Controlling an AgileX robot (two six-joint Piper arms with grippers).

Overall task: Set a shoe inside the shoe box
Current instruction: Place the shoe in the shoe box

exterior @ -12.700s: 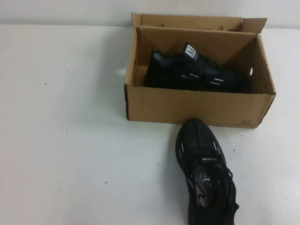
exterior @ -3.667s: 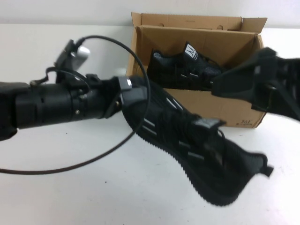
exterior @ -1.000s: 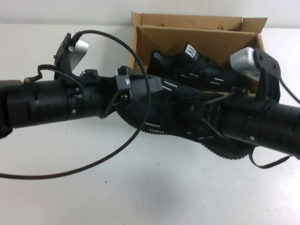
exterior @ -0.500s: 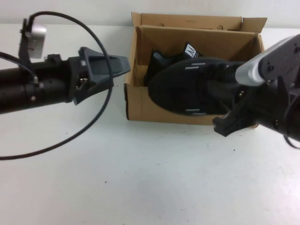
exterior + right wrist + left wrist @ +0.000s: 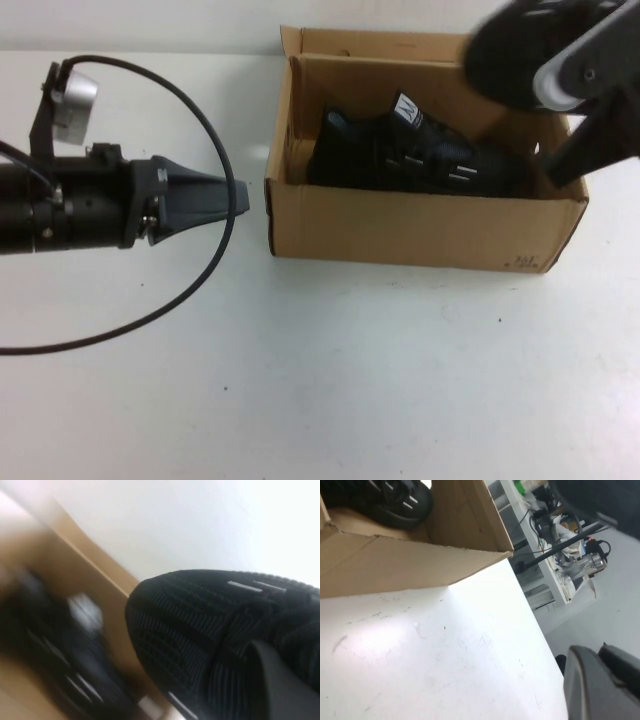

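A black mesh shoe (image 5: 505,50) with silver dashes hangs blurred above the back right corner of the brown cardboard shoe box (image 5: 400,228). My right gripper (image 5: 542,70) is shut on it; in the right wrist view one finger (image 5: 280,680) presses on the shoe's (image 5: 190,625) upper. An identical shoe (image 5: 410,152) lies inside the box. My left gripper (image 5: 236,195) hovers just left of the box, shut and holding nothing; its fingers (image 5: 592,680) lie together over the white table.
A black cable (image 5: 200,290) loops from the left arm over the table in front of the gripper. The box's flaps (image 5: 420,45) stand upright at the back. Past the table's edge the left wrist view shows shelves and clutter (image 5: 560,545).
The left gripper has let go of the shoe, closed, and drawn back left and a little lower. The right arm has swung the shoe up and toward the box's back right.
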